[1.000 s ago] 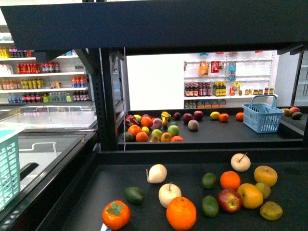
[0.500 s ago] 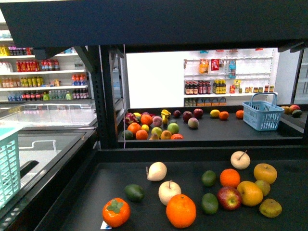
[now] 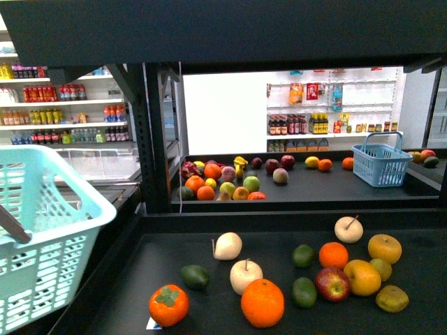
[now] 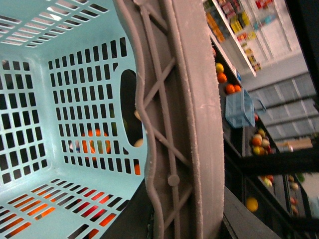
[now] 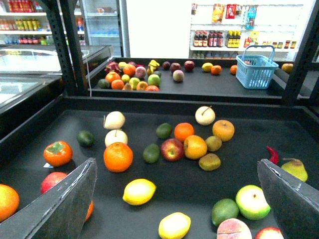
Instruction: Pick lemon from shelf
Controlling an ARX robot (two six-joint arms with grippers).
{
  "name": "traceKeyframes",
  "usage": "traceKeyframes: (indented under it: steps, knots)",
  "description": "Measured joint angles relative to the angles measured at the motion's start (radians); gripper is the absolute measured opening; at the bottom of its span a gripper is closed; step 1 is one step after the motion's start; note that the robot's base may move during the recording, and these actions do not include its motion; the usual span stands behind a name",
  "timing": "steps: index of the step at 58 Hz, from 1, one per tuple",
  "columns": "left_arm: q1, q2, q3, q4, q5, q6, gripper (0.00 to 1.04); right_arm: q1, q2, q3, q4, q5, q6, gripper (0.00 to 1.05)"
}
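Two lemons lie on the shelf's black tray (image 5: 164,177) in the right wrist view: one lemon (image 5: 139,191) near a large orange, a second lemon (image 5: 174,225) closer to the camera. My right gripper (image 5: 177,199) hangs open above them, its fingers (image 5: 65,199) spread wide on either side, touching nothing. In the front view neither lemon shows on the near tray (image 3: 174,251). My left gripper (image 4: 172,219) is shut on the grey handle (image 4: 184,124) of a teal basket (image 3: 42,237), held at the shelf's left edge. The basket (image 4: 50,99) is empty.
Oranges (image 5: 118,157), apples (image 5: 172,149), limes (image 5: 224,211), a persimmon (image 5: 58,153) and pears crowd the tray around the lemons. A black tier (image 3: 223,28) hangs overhead and a post (image 3: 155,139) stands left. A blue basket (image 3: 380,165) and more fruit sit on the far tray.
The teal basket has swung up and rightward into the front view, going from a sliver at the left edge to a large part of the lower left. The fruit has not moved.
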Motion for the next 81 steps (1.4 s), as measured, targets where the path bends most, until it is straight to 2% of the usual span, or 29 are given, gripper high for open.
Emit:
traceKeyframes:
  steps: [23,38,50,63,66,69,71,73,81]
  knots:
    - [-0.364,0.037,-0.01,0.038,0.015,0.026,0.18,0.0,0.0,0.0,0.0,0.0,0.0,0.97]
    - [-0.537,0.24,0.092,0.079,0.04,0.033,0.18,0.0,0.0,0.0,0.0,0.0,0.0,0.97]
    - [-0.597,0.344,0.206,0.078,0.044,0.07,0.17,0.0,0.0,0.0,0.0,0.0,0.0,0.97]
    - [-0.623,0.379,0.256,0.05,0.043,0.098,0.17,0.0,0.0,0.0,0.0,0.0,0.0,0.97]
    - [-0.624,0.379,0.257,0.041,0.036,0.105,0.17,0.022,0.032,0.017,-0.054,0.087,0.054,0.97]
    - [-0.623,0.379,0.256,0.035,0.029,0.116,0.17,0.016,0.179,0.068,-0.109,0.179,0.203,0.97]
    - [-0.623,0.379,0.256,0.035,0.026,0.119,0.17,-0.017,0.281,0.083,-0.069,0.161,0.269,0.97]
    - [-0.623,0.379,0.256,0.035,0.024,0.126,0.17,-0.068,0.409,0.101,0.001,0.098,0.34,0.97]
    - [-0.623,0.379,0.256,0.035,0.023,0.134,0.17,-0.235,0.845,0.226,0.222,-0.098,0.402,0.97]
